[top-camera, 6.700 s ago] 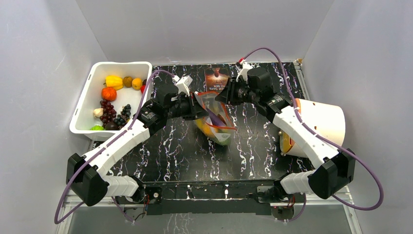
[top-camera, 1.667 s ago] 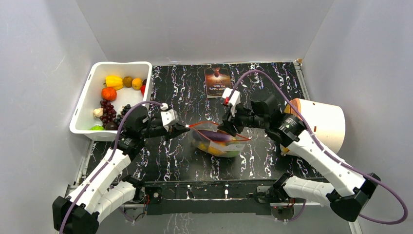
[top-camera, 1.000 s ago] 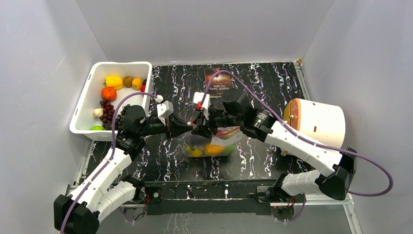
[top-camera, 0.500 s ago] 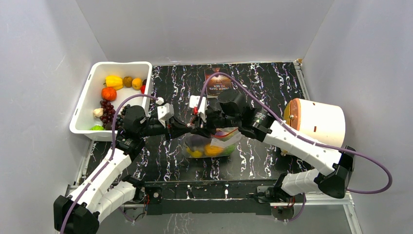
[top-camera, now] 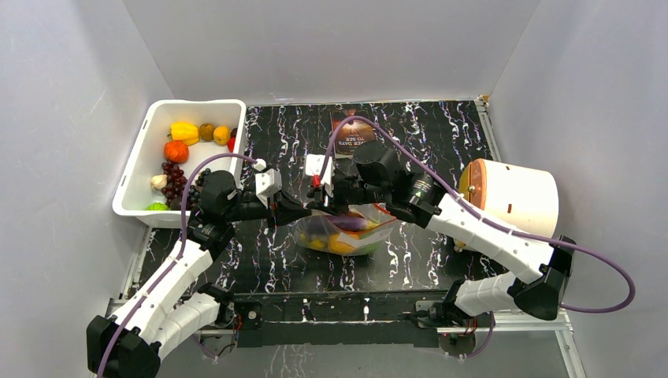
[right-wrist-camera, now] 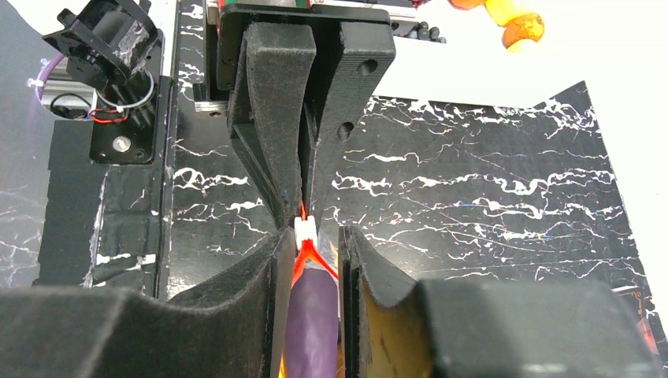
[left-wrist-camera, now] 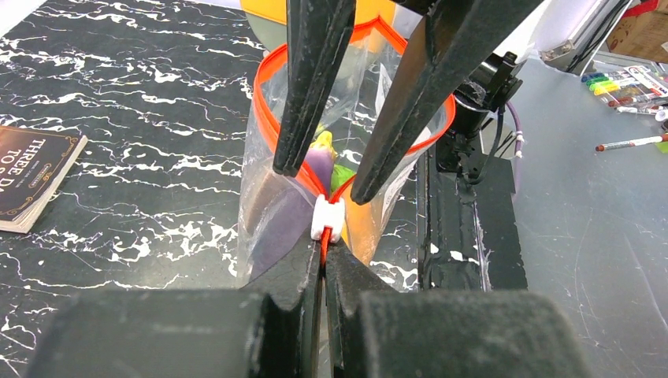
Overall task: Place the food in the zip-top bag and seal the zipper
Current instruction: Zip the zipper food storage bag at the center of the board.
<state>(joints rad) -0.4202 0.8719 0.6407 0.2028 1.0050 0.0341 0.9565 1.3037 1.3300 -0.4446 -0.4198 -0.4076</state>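
The clear zip-top bag (top-camera: pixel 350 233) hangs over the middle of the mat with a purple eggplant (right-wrist-camera: pixel 313 315) and yellow and green food inside. Its mouth gapes, edged by the red-orange zipper (right-wrist-camera: pixel 300 257). My left gripper (top-camera: pixel 303 211) is shut on the zipper's left end, just behind the white slider (left-wrist-camera: pixel 327 220). My right gripper (top-camera: pixel 321 204) is nearly closed. Its fingers (left-wrist-camera: pixel 311 94) straddle the bag's mouth right at the slider, facing my left gripper. In the right wrist view the slider (right-wrist-camera: pixel 306 230) sits just beyond my right gripper (right-wrist-camera: pixel 309 241).
A white tub (top-camera: pixel 150 130) with several fruits stands at the back left. A dark book (top-camera: pixel 352 132) lies at the back middle. A white cylindrical container (top-camera: pixel 520 197) lies on its side at the right. Markers (left-wrist-camera: pixel 630 79) lie beyond the mat.
My right gripper has slid left along the bag's mouth until it meets my left gripper at the slider. The bag has swung round and moved toward the front. The left gripper has let go and closed again.
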